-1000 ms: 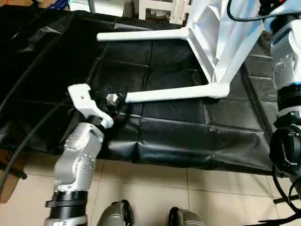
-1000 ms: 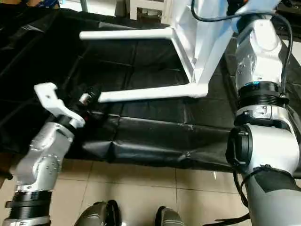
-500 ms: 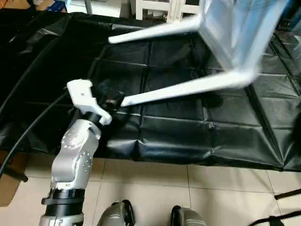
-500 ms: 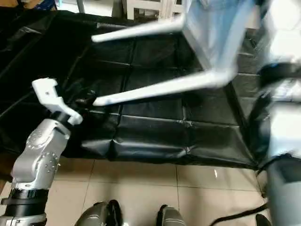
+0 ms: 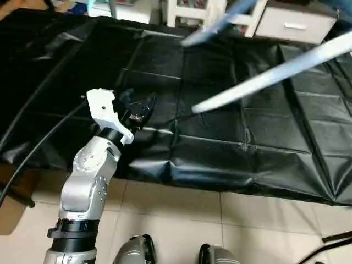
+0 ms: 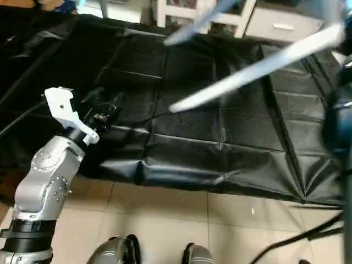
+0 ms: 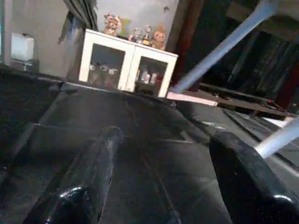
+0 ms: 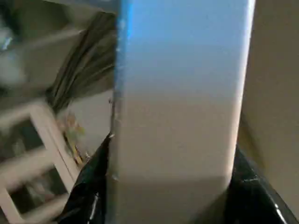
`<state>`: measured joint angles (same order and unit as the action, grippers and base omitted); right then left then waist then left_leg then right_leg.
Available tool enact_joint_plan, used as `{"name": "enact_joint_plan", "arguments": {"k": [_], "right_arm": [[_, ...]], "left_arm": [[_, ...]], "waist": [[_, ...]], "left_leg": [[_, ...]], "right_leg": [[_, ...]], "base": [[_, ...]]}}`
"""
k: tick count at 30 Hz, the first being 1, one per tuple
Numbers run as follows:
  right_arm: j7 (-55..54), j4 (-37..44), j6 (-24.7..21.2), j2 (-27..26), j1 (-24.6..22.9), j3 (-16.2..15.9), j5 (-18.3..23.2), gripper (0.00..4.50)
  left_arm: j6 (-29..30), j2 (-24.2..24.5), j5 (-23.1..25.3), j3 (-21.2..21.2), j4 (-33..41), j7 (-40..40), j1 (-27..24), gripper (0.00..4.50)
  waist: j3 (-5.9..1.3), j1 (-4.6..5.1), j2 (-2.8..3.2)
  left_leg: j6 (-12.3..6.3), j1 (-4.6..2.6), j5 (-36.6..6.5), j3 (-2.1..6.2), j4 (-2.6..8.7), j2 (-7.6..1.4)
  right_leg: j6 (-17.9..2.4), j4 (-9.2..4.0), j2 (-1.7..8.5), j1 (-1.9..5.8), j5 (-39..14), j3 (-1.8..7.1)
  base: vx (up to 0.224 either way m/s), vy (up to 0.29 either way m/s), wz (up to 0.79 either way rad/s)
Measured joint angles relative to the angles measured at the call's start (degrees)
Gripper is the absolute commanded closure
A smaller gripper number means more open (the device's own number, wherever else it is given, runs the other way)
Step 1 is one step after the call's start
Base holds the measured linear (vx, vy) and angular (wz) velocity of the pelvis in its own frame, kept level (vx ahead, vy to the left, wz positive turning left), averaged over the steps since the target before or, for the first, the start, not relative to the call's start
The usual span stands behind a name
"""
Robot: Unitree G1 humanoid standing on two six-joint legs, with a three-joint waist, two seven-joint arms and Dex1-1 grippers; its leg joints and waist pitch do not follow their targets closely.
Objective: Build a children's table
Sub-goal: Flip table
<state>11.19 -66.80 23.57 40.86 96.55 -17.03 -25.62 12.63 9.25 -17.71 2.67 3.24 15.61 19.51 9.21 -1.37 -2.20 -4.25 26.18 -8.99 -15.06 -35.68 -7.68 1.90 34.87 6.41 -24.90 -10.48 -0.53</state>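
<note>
Left wrist view: my left fingers (image 7: 159, 186) spread, empty.
Right fingers (image 8: 170, 186): clamping the table panel (image 8: 177, 116) (legs (image 5: 269, 74) blurred upper right).

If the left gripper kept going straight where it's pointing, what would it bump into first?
Probably nothing soon. The open left gripper points low across the black mat; the nearest table leg hangs in the air off to one side. Depth is hard to judge, so it might scrape the mat.

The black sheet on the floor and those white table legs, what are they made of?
The black sheet looks like shiny plastic or vinyl: it gleams and holds square fold creases. The table legs look like smooth white plastic tubes, though they're blurred, so painted metal is possible.
</note>
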Motion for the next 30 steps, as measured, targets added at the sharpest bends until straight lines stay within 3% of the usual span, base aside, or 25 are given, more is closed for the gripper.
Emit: {"name": "enact_joint_plan", "arguments": {"k": [4,6,25,28,30], "right_arm": [[2.7,-2.8,2.0,-1.2,-2.2,-5.8,-6.0,2.90],[1.9,-3.6,1.9,-0.8,-1.7,-5.9,-6.3,2.91],[3.3,-5.4,1.7,-2.0,-1.3,-5.1,-6.6,2.92],[4.5,-5.7,1.9,-2.4,-1.3,-3.6,-5.5,2.19],[5.6,-6.2,2.1,-3.0,-1.7,-1.4,-2.9,2.08]], "left_arm": [[0.1,-0.1,0.2,-0.4,0.3,0.1,-0.2,1.01],[0.1,0.0,0.6,-0.2,0.5,0.1,-0.9,1.01],[2.0,1.6,3.9,-3.4,2.1,0.4,-0.9,1.01],[2.2,2.0,4.0,-3.4,2.2,0.5,-0.9,1.01],[2.3,2.1,4.1,-3.5,2.3,0.5,-0.9,1.01]], "waist": [[0.49,1.34,-0.85],[0.53,1.47,-0.81],[0.35,1.85,-1.10],[0.33,1.98,-1.13],[0.33,2.05,-1.13]], "left_leg": [[0.01,0.48,0.0,0.16,0.00,0.00],[0.02,0.88,0.0,0.11,-0.02,0.00],[0.02,0.80,0.0,0.17,-0.57,0.00],[0.02,0.78,0.0,0.18,-0.58,-0.01],[0.01,0.79,0.0,0.19,-0.58,-0.01]], "right_leg": [[0.0,-0.08,0.01,-0.44,0.0,-0.16],[-0.2,-0.11,0.05,-0.56,0.1,-0.13],[-0.8,-0.03,0.03,-0.65,0.5,-0.10],[-0.8,-0.03,0.04,-0.66,0.5,-0.10],[-0.8,-0.03,0.04,-0.70,0.5,-0.09]], "base": [[-0.043,0.004,-0.01],[0.000,0.000,0.00],[0.000,0.000,0.00],[0.000,0.000,0.00],[0.000,0.000,0.00]]}}
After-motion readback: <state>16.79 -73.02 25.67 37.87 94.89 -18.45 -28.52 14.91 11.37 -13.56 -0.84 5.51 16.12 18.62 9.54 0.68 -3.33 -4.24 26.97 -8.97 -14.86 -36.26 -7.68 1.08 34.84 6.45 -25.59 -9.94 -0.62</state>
